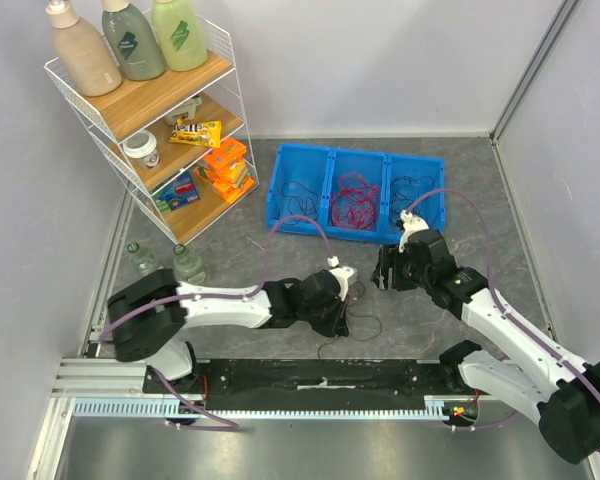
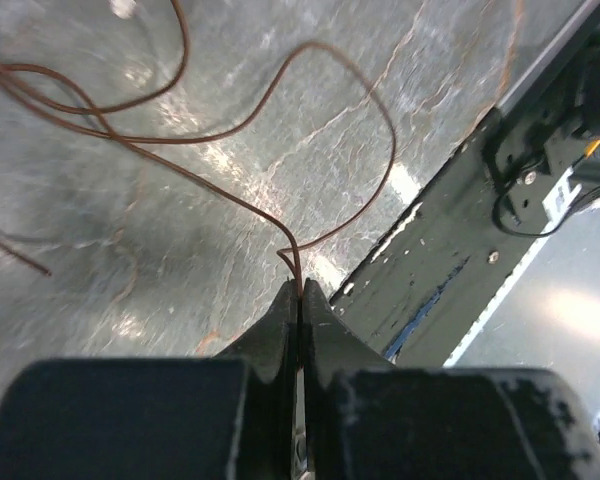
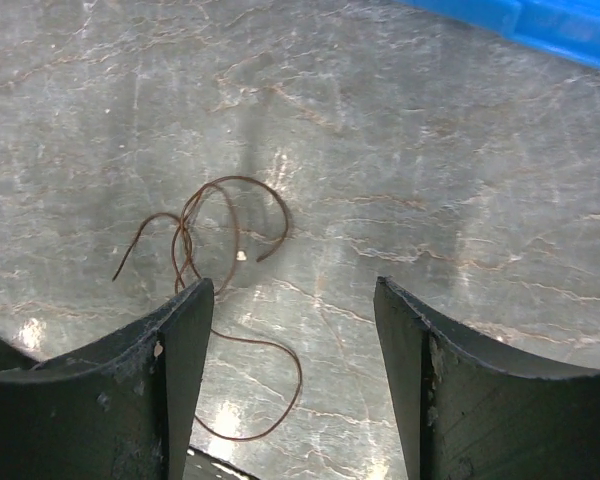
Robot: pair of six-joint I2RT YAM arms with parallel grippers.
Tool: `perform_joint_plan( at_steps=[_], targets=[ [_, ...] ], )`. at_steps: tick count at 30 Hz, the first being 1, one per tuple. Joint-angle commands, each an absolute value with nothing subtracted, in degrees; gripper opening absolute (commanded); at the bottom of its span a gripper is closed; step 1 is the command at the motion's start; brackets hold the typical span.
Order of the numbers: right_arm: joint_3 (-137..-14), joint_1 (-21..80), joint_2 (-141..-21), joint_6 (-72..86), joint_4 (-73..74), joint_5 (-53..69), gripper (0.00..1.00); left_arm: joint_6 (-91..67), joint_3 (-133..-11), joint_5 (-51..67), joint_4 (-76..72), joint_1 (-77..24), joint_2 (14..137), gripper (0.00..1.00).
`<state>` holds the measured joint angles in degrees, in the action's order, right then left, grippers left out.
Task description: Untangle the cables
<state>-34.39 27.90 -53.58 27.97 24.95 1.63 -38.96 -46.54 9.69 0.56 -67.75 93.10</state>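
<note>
1. Here, the left gripper (image 2: 300, 292) has its fingers pressed together, pinching a single thin reddish-brown cable (image 2: 392, 150) at their tips
2. The pinch sits low over the grey table (image 2: 130, 250), near the black rail (image 2: 430, 270) along the near edge
3. From the fingertips the cable rises into a wide loop, then trails off across the table in loose curves
4. The right gripper (image 3: 292, 300) hangs above the table with its fingers spread wide and nothing between them
5. Beneath it lies a loose curl of wire (image 3: 298, 378), thin and reddish, flat on the table and partly hidden behind one finger
6. Behind both arms stands a blue bin (image 1: 310, 226) with three compartments: a red clump (image 1: 352, 205) fills the middle one, and black wires (image 1: 298, 195) lie in the outer two
</note>
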Motion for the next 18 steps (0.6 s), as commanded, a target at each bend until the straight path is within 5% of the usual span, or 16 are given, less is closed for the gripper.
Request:
perform_joint_plan(
  at_steps=[1,13,18],
  targets=[
    [-31.83,27.95,-55.01,29.53,19.44,7.98,0.75,-37.18,-44.39,0.19,1.32,-67.77,79.84,0.02],
    [-19.43,30.05,-57.38,45.42,-4.02,27.59,0.81,-38.76,-39.55,-6.50,2.20,-67.59,66.54,0.02],
    [-17.14,32.87,-60.38,49.83,-10.97,29.00,0.61,-38.50,-39.55,-7.82,3.78,-67.50,63.90,0.02]
  ],
)
